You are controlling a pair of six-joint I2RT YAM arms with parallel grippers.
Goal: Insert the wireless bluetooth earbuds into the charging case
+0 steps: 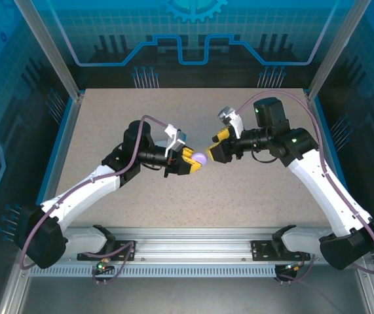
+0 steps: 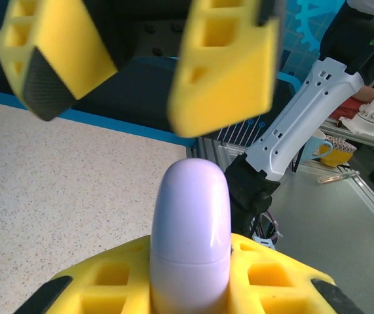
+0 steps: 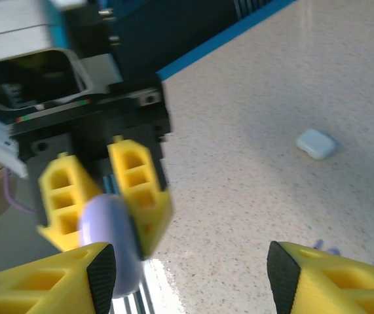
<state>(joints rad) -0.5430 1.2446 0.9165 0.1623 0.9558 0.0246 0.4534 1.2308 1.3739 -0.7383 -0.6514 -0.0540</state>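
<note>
The charging case (image 2: 190, 222) is a smooth lavender capsule, closed along its seam, and it stands out from between my left gripper's (image 1: 192, 160) yellow fingers (image 2: 275, 278), which are shut on it. From above, the case (image 1: 200, 159) hangs over the middle of the table. My right gripper (image 1: 211, 149) faces it from the right, open and holding nothing. Its left finger (image 3: 82, 278) is just beside the case (image 3: 108, 242). One small whitish box (image 3: 316, 144) lies on the tabletop beyond the right gripper (image 3: 190, 275).
The speckled beige tabletop (image 1: 239, 196) is bounded by a blue rim and dark, blue-patterned walls (image 1: 56, 118). A metal rail (image 1: 193, 242) with both arm bases runs along the near edge. The two arms meet near the table's middle.
</note>
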